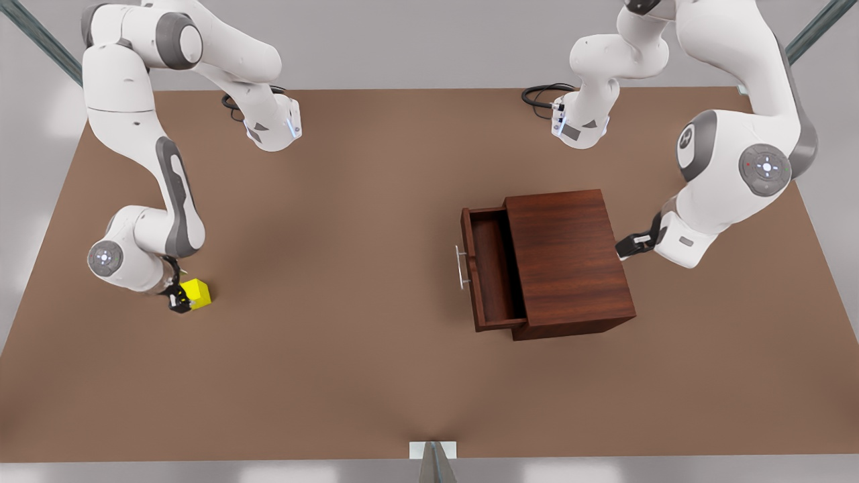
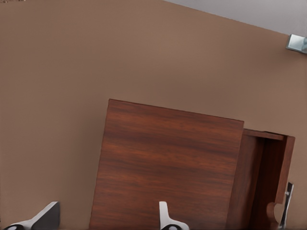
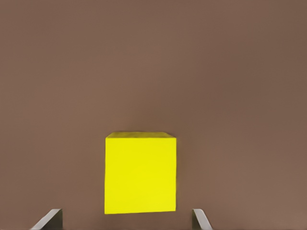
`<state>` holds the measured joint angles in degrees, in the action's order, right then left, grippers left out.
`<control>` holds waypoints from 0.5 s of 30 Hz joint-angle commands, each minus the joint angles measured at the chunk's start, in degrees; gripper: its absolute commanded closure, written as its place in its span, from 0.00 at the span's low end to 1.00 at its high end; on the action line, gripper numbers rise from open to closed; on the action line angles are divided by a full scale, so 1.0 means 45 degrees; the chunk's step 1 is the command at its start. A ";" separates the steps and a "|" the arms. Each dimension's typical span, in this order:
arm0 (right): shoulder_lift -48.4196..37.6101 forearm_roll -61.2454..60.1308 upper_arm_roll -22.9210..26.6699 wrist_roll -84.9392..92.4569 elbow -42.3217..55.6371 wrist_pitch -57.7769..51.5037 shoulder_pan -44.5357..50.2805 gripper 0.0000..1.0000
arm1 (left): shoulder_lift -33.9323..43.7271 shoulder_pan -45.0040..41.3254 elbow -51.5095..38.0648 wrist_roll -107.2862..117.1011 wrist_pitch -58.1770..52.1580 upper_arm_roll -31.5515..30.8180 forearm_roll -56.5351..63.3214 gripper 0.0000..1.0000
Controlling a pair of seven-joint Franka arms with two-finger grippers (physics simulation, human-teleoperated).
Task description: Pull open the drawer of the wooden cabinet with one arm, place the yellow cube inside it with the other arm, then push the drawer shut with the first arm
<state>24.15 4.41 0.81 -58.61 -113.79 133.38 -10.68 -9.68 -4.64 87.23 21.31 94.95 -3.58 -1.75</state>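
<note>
The wooden cabinet [image 1: 570, 258] stands right of the table's centre in the front view, and its top also shows in the left wrist view [image 2: 168, 163]. Its drawer [image 1: 493, 268] is pulled out toward the front view's left, empty, with the silver bar handle [image 1: 461, 267] on its front panel. My left gripper [image 1: 631, 245] hovers at the cabinet's back side, open, fingers [image 2: 48, 216] spread wide and holding nothing. The yellow cube [image 1: 196, 293] rests on the table at the front view's left. My right gripper [image 1: 180, 302] is open right at the cube [image 3: 140, 172], one finger [image 3: 50, 219] on each side with gaps.
The brown table [image 1: 349, 221] spreads wide between the cube and the cabinet. Black cable coils [image 1: 543, 94] lie near the arm bases at the back edge. A small metal bracket [image 1: 433, 451] sits at the front edge.
</note>
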 commanded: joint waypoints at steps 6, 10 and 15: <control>0.0180 -0.0414 -0.0415 0.0426 -0.0730 0.2723 -0.0616 0.00 | 0.0022 -0.0023 0.0010 -0.4715 -0.0182 -0.0005 -0.0081 0.00; 0.0552 -0.0375 -0.0474 0.0426 -0.0710 0.2723 -0.0674 0.00 | 0.0022 -0.0023 0.0030 -0.4715 -0.0279 -0.0005 -0.0081 0.00; 0.0532 -0.0101 -0.0493 0.0485 -0.0788 0.2566 -0.0967 0.00 | 0.0022 -0.0042 0.0030 -0.4696 -0.0299 -0.0024 -0.0081 0.00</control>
<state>26.62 3.64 -1.40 -57.57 -117.37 144.12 -14.90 -9.62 -4.86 87.41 9.31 93.90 -3.67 -2.15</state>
